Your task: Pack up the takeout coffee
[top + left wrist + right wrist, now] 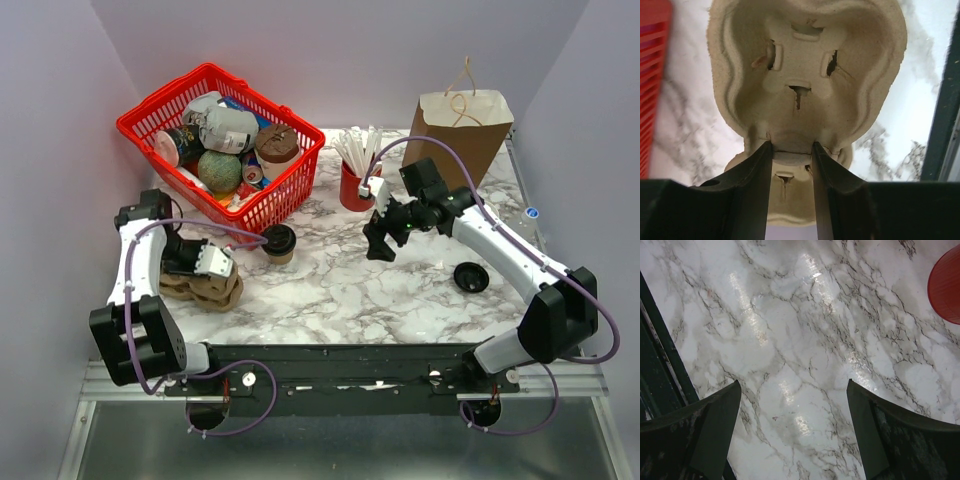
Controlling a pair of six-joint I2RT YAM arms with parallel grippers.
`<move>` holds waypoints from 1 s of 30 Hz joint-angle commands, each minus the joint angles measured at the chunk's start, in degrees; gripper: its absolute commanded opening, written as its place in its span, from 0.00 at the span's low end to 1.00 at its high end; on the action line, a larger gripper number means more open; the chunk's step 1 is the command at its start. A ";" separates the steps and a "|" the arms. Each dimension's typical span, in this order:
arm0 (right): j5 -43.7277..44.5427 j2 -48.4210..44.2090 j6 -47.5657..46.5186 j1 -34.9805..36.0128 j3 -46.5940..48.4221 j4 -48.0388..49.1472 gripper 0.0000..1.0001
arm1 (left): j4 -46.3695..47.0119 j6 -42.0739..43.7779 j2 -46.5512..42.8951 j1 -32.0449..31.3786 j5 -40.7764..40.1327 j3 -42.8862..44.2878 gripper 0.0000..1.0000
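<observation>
The takeout coffee (278,242), a small brown paper cup with a black lid, stands on the marble table just in front of the red basket. My left gripper (215,265) is to its left, down on a tan moulded-pulp cup carrier (205,288). In the left wrist view the fingers (760,175) press on both sides of the carrier's (805,65) middle ridge, so the left gripper (792,147) is shut on it. My right gripper (382,240) hangs open above bare marble to the right of the coffee; the right wrist view shows nothing in that gripper (794,390).
A red basket (150,122) full of groceries stands at the back left. A red cup of straws (355,185) (947,287) sits mid-back, a brown paper bag (462,130) at the back right. A loose black lid (471,277) lies near the right arm.
</observation>
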 commanded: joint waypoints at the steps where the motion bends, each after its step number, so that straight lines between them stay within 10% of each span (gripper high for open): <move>1: -1.69 0.96 -0.27 -0.32 1.16 0.67 0.95 | -5.49 13.40 1.10 1.16 5.68 7.22 0.25; 17: -1.07 0.09 7.36 -6.29 17.05 -0.30 0.94 | -13.76 8.31 -18.49 -6.56 24.13 2.31 0.23; 30: 0.69 3.77 11.15 -10.96 30.95 -0.30 0.94 | -0.07 -21.56 -20.08 -36.52 32.32 -4.28 0.23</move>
